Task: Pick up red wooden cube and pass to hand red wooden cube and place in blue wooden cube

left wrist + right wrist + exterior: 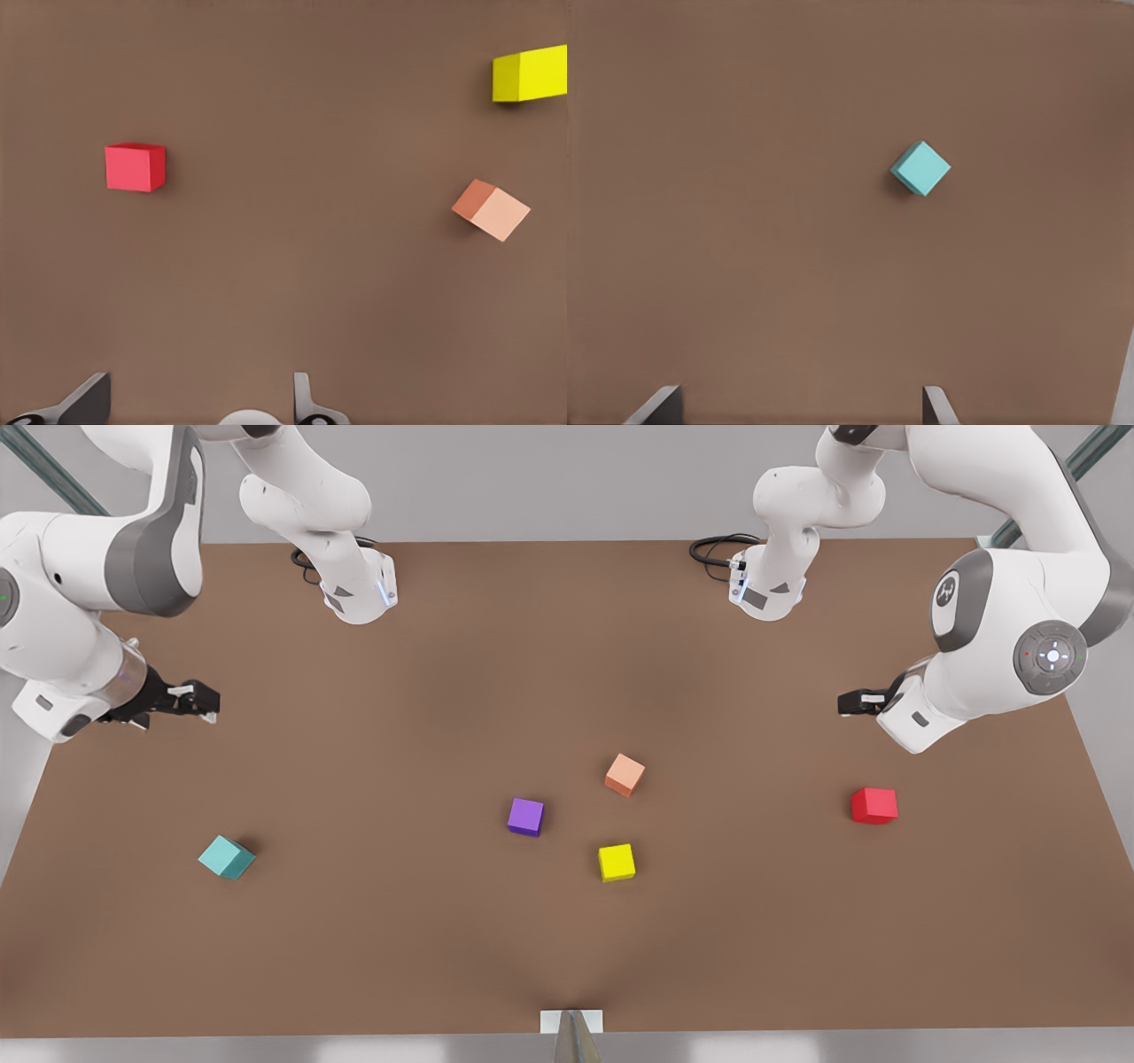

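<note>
Both grippers open: left gripper (861, 702) near red wooden cube (874, 805), right gripper (197, 700) waits.

**No legible text in the scene**

No words, brand names or numbers can be read anywhere in these views. The cubes on the table (567, 957) have plain faces without letters or labels. The only sign-like marks sit on the arm at the front view's right: a round grey joint cap (1051, 657) carries a ring of small white symbols around a bright centre, with a red dot on one side and a green dot on the other, and a second cap (946, 591) bears a small white emblem. Neither mark forms a readable character. The arm bases near the table's far edge show small dark patches, too small to tell.
</note>
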